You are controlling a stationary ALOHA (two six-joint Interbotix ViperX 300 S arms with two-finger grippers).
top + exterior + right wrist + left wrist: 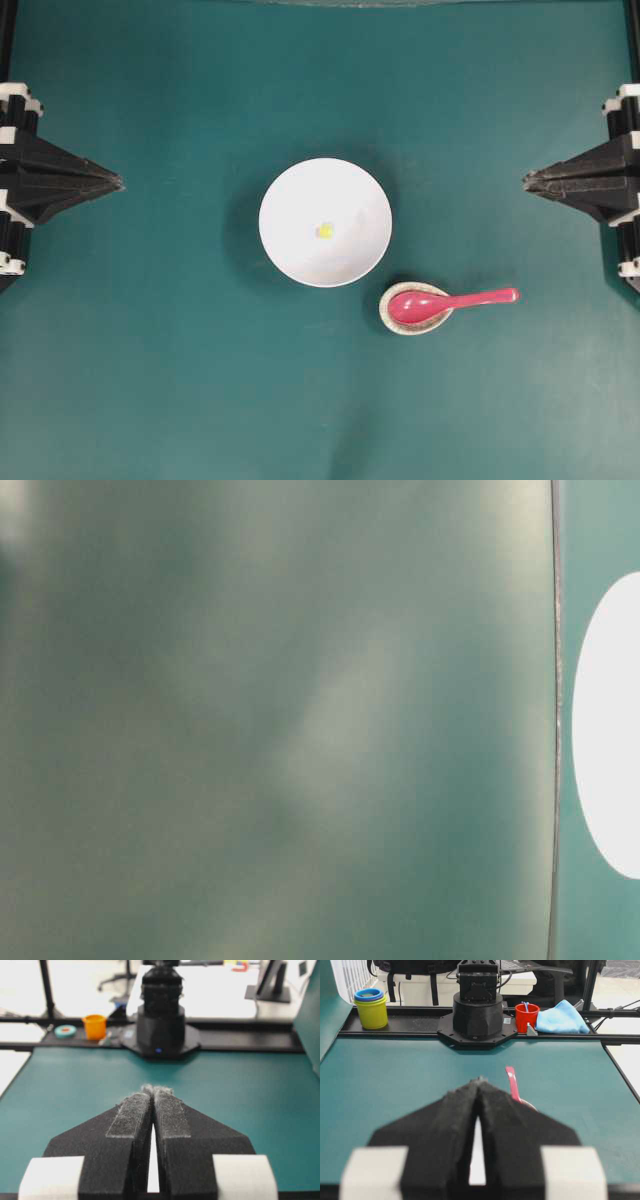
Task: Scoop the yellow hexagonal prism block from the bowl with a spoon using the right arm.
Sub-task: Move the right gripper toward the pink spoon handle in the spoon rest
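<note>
Green desk (150,380), wide bare margins on every side of the central cluster. Bowl (325,222) sits at centre, white and glossy; yellow hexagonal prism block (325,230) lies on its floor, near the middle, apart from the wall. Spoon (450,301) lies just beside the bowl at its near-right, scoop resting in a small speckled beige rest (412,322), handle pointing right and overhanging the rest's rim. Rest close to the bowl's rim; whether they touch, cannot tell.

Left end effector (118,183) parked at the left edge, tip pointing toward centre, well apart from the bowl. Right end effector (527,181) mirrors it at the right edge, tip inward, farther back than the spoon handle and apart from it. Both clenched on nothing: wrist views show the fingers of each pressed together at the tip, no object between.

Left wrist view: right arm's base at the desk's far edge, with a yellow cup (371,1008), red cup (527,1016) and blue cloth (561,1018) on the ledge behind. Right wrist view: orange cup (94,1026) beyond the opposite base. Table-level view blurred; only a white curve, likely the bowl.
</note>
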